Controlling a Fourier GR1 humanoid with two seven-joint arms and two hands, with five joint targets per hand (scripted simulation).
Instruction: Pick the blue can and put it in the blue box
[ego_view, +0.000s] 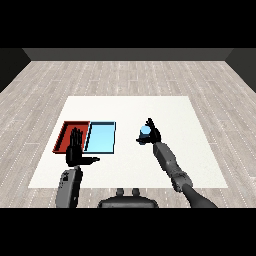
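Head view: left hand (75, 150) overlaps red tray (65, 131) (partly).

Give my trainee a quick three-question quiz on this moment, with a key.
1. True or false: the blue can already lies in the light blue tray.
2. Which hand is at the can? A) left hand B) right hand
3. Fill in: the red tray lies to the ____ of the light blue tray, as the robot sees it.

Key: 1 false, the can is over the white table, right of both trays; 2 B, its fingers curl round the can; 3 left.
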